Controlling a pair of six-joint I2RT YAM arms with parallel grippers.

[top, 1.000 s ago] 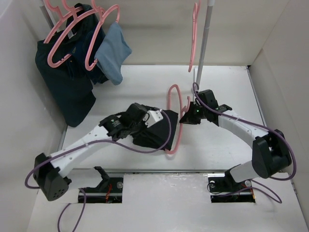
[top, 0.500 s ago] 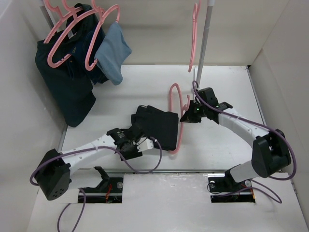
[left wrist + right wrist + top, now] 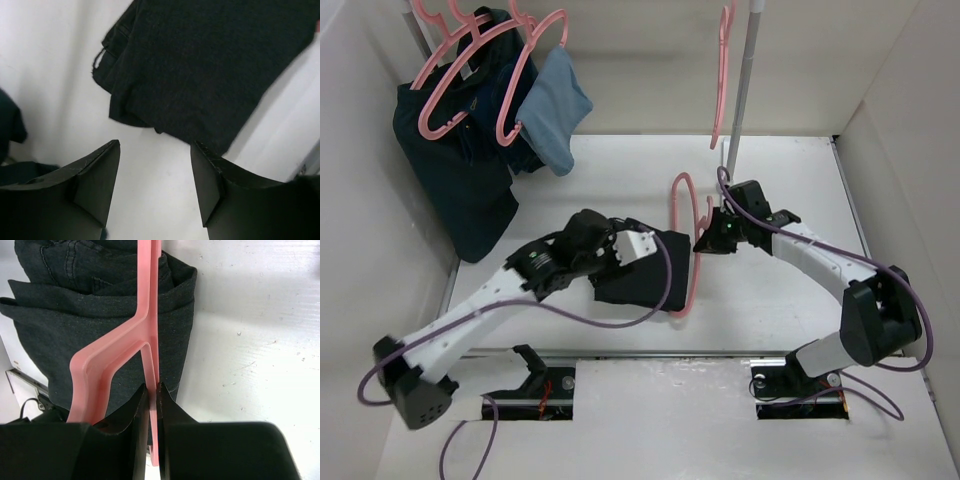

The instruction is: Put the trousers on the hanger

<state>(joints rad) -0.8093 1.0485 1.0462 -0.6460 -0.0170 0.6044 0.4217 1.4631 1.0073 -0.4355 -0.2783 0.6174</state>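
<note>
The long black soft-fabric trousers [image 3: 645, 280] lie folded at frame centre. The left gripper [image 3: 155, 145], wide and empty, has swung from below them to over their left end, hiding it. The right gripper [image 3: 150, 392] stays pinched on the thin pink plastic hanger [image 3: 691, 275] beside them.

Trousers [image 3: 645, 275] on table [image 3: 780, 180] centre; hanger [image 3: 145, 327] at trousers' right edge, in right tool [image 3: 150, 387]; left tool [image 3: 155, 144] over left edge.

Bare table [image 3: 790, 175] right of the hanger [image 3: 694, 280]; folded trousers [image 3: 655, 268] hard against its left side, apparently.
</note>
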